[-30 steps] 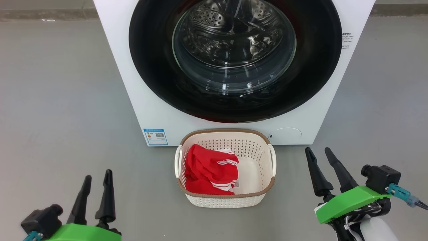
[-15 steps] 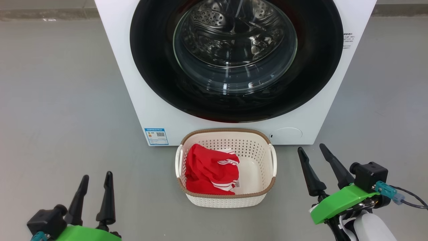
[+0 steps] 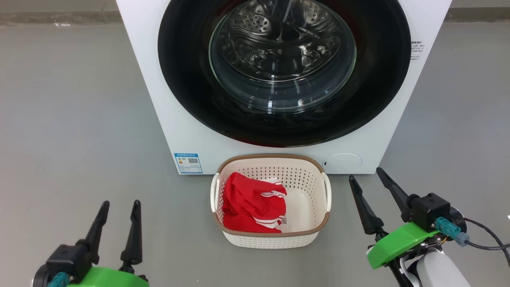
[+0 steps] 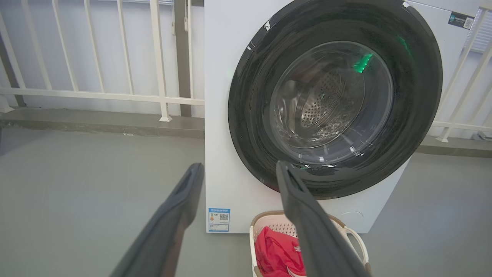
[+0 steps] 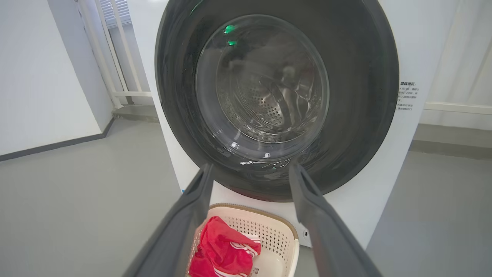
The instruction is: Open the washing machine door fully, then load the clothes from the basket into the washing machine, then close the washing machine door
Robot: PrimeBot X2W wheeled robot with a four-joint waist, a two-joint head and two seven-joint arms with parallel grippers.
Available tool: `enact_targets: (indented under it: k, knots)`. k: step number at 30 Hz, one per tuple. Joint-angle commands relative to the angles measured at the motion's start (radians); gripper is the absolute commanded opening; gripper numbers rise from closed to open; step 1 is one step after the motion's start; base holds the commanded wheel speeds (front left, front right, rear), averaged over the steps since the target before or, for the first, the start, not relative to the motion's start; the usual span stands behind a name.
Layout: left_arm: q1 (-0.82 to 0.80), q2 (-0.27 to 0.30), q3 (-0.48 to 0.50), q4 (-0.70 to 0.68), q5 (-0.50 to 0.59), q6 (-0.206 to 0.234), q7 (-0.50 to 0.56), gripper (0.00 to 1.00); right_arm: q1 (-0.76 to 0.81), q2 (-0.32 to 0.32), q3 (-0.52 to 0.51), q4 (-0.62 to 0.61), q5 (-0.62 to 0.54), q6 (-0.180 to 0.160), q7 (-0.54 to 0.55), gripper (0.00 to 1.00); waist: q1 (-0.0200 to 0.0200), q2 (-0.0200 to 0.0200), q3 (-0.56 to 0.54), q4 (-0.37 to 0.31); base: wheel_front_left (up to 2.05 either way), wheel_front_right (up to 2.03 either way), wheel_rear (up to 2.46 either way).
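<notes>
right hand point(image 3: 365, 173): fingers apart, empty, edged toward glossy black-rimmed round glass door point(image 3: 283, 63) | door: shut | left hand point(image 3: 121, 203): apart, empty

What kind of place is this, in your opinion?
Probably a laundry corner on a balcony or utility area. A white front-loading washing machine stands on a bare grey floor, a white railing runs behind it, and a basket holding red clothes sits before it.

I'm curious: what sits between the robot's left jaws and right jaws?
The basket, with the red clothes inside, stands between them; the head view shows it.
</notes>
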Motion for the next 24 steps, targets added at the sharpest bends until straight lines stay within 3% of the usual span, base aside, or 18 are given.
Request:
enact_targets:
  k: [1, 24]
  knots:
    - [-0.042, 0.023, 0.027, -0.023, 0.028, -0.003, -0.017, 1.00, -0.042, -0.005, 0.026, -0.020, -0.032, 0.002, -0.018, 1.00, -0.0001, -0.0001, -0.001, 0.001, 0.00, 0.00, 0.00]
    - [-0.037, 0.023, 0.034, -0.016, 0.027, -0.003, -0.017, 1.00, -0.037, -0.006, 0.028, -0.014, -0.022, 0.002, -0.018, 1.00, -0.0001, -0.0001, -0.011, 0.000, 0.00, 0.00, 0.00]
